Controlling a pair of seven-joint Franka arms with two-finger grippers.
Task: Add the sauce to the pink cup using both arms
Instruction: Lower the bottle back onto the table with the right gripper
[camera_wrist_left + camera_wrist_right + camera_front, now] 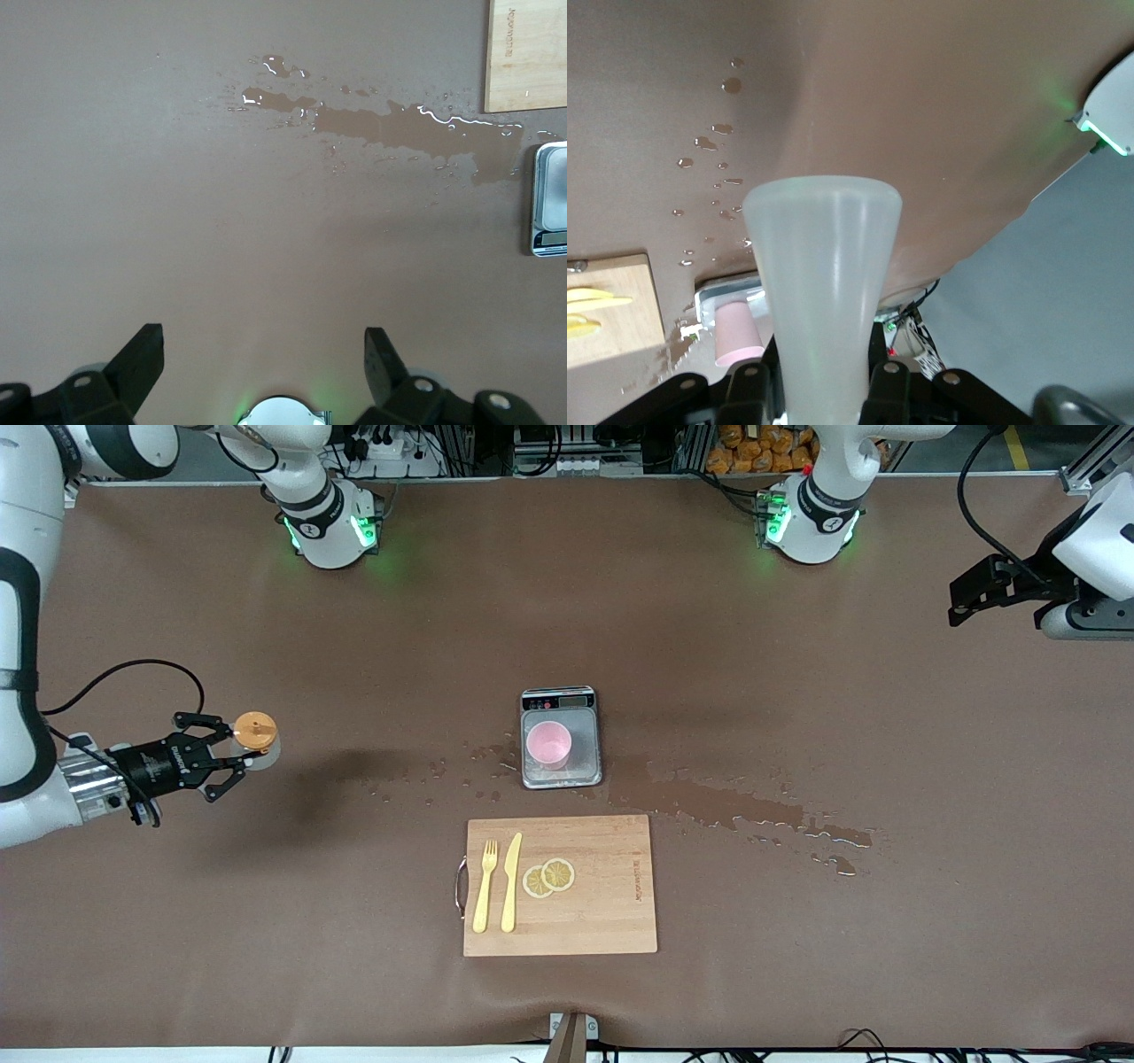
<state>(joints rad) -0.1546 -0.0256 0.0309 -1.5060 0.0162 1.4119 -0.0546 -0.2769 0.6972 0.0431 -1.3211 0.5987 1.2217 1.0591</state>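
Front view: the sauce bottle is up in the air, and the cup waits on the scale.

Front view shows the right end effector [232, 755] closed tight on the sauce [256, 735], over the bench [797, 691] near the right arm's end. The pink cup [548, 744] sits on the grey scale [560, 737] in the middle, with wet spills [744, 810] beside it. Left wrist view shows the left end effector [264, 359] wide open and holding nothing; that arm waits. Right wrist view shows the sauce [822, 274] pinched near its cap end, with the pink cup [737, 333] well apart. The carry step looks in hand. Next, the bottle must go down on the table and be let go.
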